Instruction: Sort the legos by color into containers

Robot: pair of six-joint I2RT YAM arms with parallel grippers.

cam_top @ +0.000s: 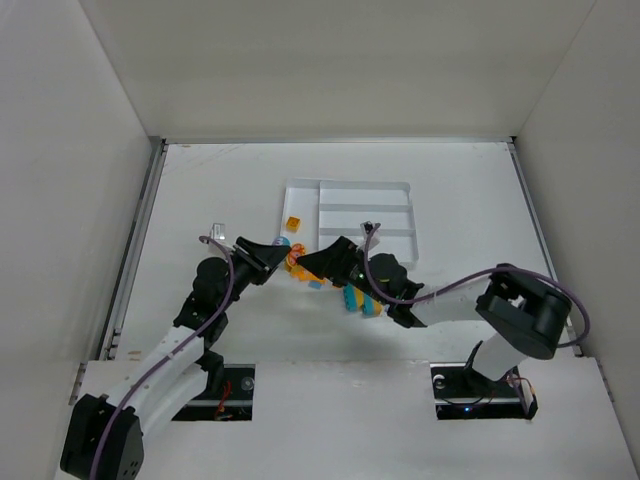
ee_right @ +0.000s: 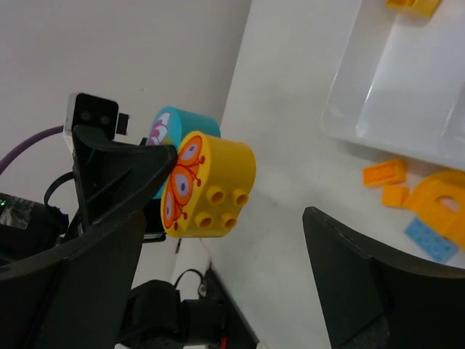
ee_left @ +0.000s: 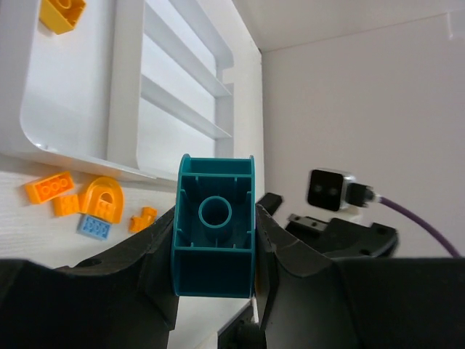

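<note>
Left wrist view first: your left gripper is clamped on a teal brick. The brick's hollow underside faces the lens, and a black finger presses on each side wall. Left of that finger, loose pieces lie on the table just below the tray: an orange arch, a light blue plate and a few small orange bits. An orange brick sits in the tray's narrow section at the upper left corner of the frame. Bare table runs along the tray's right side up to the wall.

In the right wrist view, your right gripper stands spread wide and grasps nothing, with its two dark fingers low in the frame. A yellow brick with an orange print hangs in the gap near the left finger, clear of the right one. It sits against the teal brick behind it (whether the two are snapped together, you cannot tell). The tray's rounded corner shows at upper right, with clear table between it and the yellow brick.

From above, both grippers meet just below the tray's lower left corner. More bricks lie under the right arm. There is open table left of the tray, and the side walls stand well apart from both grippers.
</note>
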